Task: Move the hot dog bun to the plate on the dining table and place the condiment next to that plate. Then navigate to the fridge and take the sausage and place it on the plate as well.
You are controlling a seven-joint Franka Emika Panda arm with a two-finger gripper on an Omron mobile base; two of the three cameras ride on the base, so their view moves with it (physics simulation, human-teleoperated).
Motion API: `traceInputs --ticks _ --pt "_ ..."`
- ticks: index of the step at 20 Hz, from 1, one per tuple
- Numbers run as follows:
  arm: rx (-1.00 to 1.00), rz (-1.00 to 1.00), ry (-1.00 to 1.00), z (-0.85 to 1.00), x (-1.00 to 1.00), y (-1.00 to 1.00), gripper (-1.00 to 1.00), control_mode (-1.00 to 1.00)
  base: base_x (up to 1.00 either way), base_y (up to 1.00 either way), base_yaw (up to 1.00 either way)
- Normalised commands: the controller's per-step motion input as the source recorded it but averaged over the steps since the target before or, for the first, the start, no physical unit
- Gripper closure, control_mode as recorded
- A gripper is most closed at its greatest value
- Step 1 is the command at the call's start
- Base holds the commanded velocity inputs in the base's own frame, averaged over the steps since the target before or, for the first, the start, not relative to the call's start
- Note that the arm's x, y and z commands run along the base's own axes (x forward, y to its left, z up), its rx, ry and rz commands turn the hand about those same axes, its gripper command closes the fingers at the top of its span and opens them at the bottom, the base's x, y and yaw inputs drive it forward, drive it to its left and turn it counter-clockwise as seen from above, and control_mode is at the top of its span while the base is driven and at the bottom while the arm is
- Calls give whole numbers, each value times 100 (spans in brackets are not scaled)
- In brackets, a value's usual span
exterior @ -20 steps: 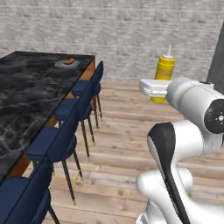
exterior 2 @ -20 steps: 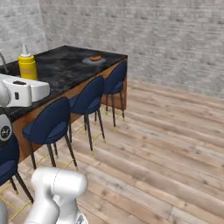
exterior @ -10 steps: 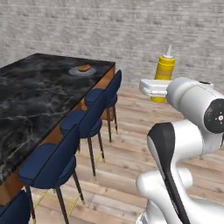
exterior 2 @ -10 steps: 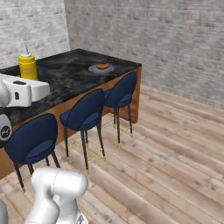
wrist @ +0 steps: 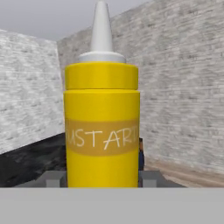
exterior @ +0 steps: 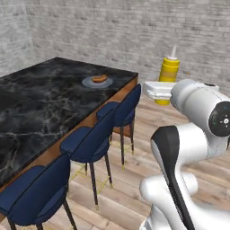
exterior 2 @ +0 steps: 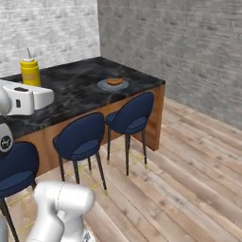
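The lower part of the condiment (exterior: pixel 169 72) is partly hidden behind the white hand in the left base view, and in the right base view its base (exterior 2: pixel 30 72) is likewise covered. In the hand view the bottle's foot (wrist: pixel 102 127) is cut off below, and its label is read only in part (the first letter is lost round the curve). The dining table (exterior: pixel 40 108) is cropped by the left edge. The hot dog bun (exterior 2: pixel 114 81) on the plate (exterior 2: pixel 105 86) is rendered too small for detail.

three blue chairs (exterior: pixel 92 141) stand on a wooden floor (exterior 2: pixel 189 160) before grey brick walls (exterior: pixel 134 31).
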Motion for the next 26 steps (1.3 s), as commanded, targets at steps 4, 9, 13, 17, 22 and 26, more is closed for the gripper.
traceInputs --ticks 4,9,13,17,22,26 --pt "0 0 0 0 0 0 100 100 96 -61 37" --pt "0 0 0 0 0 0 100 100 99 -58 39" --pt "0 0 0 0 0 0 100 100 100 -54 40" --pt "0 0 0 0 0 0 100 100 100 -52 41" --pt "0 0 0 0 0 0 100 100 99 -46 43" --pt "0 0 0 0 0 0 100 100 92 -39 46"
